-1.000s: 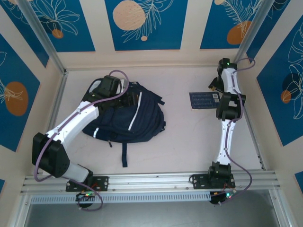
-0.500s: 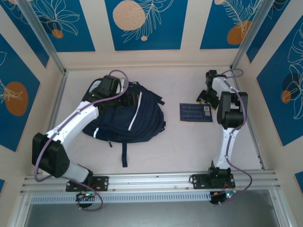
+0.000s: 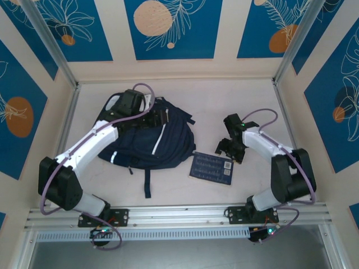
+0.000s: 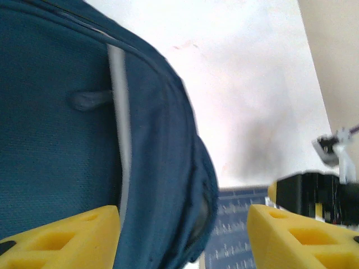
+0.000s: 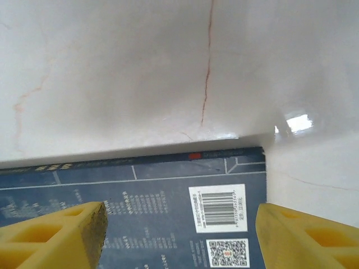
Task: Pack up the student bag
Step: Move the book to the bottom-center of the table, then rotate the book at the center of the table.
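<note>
Student bag (image 3: 143, 143): it lies flat on the left half of the surface (image 3: 235, 101), with 1 dark strap pointing to the near edge.
Bag detail: in the left wrist view a thin white stripe (image 4: 119, 112) runs along the navy fabric (image 4: 56, 140).
Left claw (image 3: 159, 117): it hangs over the upper part of the bag. Its 2 yellow fingers (image 4: 61, 232) stand apart, and the edge of the bag lies between them. The right one is clear of the fabric.
Booklet (image 3: 212, 167): small and navy, it lies flat on the surface just beside the right edge of the bag, a little tilted. I cannot tell if they touch.
Right claw (image 3: 229, 150): it is directly at the far right corner of the booklet. Its fingers (image 5: 56, 235) are apart above the cover (image 5: 157, 202), and I cannot tell if they touch it.
Cover print: 1 white label with a barcode (image 5: 217, 208), and 1 square code under it.
Surface: pale, with a thin red line (image 5: 207, 67) beyond the booklet.
</note>
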`<state>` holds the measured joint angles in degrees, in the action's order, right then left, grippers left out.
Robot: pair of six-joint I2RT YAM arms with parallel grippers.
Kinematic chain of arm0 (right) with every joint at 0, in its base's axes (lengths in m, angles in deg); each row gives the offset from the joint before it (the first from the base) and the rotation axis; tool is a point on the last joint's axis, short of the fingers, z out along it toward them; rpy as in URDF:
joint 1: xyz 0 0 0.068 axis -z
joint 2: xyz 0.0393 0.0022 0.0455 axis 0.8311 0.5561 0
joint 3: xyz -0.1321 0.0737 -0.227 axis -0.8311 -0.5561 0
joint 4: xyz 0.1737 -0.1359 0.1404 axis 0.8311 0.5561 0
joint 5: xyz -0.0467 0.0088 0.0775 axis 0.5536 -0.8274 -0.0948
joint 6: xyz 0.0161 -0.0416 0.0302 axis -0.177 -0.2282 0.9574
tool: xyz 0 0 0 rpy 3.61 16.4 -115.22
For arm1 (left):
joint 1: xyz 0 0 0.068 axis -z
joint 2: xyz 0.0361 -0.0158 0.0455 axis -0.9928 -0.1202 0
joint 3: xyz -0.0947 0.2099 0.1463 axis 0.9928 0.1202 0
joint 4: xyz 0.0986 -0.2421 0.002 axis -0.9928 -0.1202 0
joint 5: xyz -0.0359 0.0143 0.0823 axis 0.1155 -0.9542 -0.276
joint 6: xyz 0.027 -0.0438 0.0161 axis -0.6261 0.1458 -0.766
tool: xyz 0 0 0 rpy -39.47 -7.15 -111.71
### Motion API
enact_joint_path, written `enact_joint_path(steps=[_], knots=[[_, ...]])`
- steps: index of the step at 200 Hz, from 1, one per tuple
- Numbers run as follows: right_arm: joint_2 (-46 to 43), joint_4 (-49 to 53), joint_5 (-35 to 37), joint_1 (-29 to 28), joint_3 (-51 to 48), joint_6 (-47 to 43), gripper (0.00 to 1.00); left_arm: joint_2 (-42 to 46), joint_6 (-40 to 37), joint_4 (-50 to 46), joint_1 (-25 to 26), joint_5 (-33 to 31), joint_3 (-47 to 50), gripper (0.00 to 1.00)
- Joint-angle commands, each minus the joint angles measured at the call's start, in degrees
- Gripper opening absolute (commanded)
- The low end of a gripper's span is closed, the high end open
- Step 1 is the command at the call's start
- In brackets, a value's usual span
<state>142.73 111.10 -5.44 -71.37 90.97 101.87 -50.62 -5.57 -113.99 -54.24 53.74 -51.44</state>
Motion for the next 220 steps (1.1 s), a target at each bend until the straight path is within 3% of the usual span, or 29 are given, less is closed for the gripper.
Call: enact_joint_path(steps=[1,52,92,118,171,187,220], knots=[[-2.71,-1.12,-3.21,2.67,-1.63,0.77,0.71,-1.96,-5.55,-3.59,6.55,4.18,-4.16,0.61],[-7.74,-6.87,-11.41,5.08,-9.63,3.28,0.74,-10.62,-7.63,-6.69,17.46,7.14,-5.66,0.59],[-10.89,-9.61,-3.47,6.33,-11.11,2.81,0.75,-17.64,-9.12,-7.15,21.88,7.27,-7.2,0.53],[-10.34,-12.72,-1.99,6.54,-8.73,2.41,0.75,-19.98,-12.85,-8.34,24.31,10.96,-8.69,0.4],[-2.16,-14.51,-7.53,7.65,-0.12,2.15,0.74,-25.92,-20.2,-14.95,28.85,17.0,-10.85,0.13],[-0.28,-15.36,-8.4,7.71,0.84,1.98,0.74,-28.14,-21.41,-16.6,29.88,16.74,-11.49,0.08],[2.24,-16.6,-9.42,8.97,0.96,2.33,0.73,-31.77,-21.64,-16.95,30.6,14.28,-13.71,0.08]])
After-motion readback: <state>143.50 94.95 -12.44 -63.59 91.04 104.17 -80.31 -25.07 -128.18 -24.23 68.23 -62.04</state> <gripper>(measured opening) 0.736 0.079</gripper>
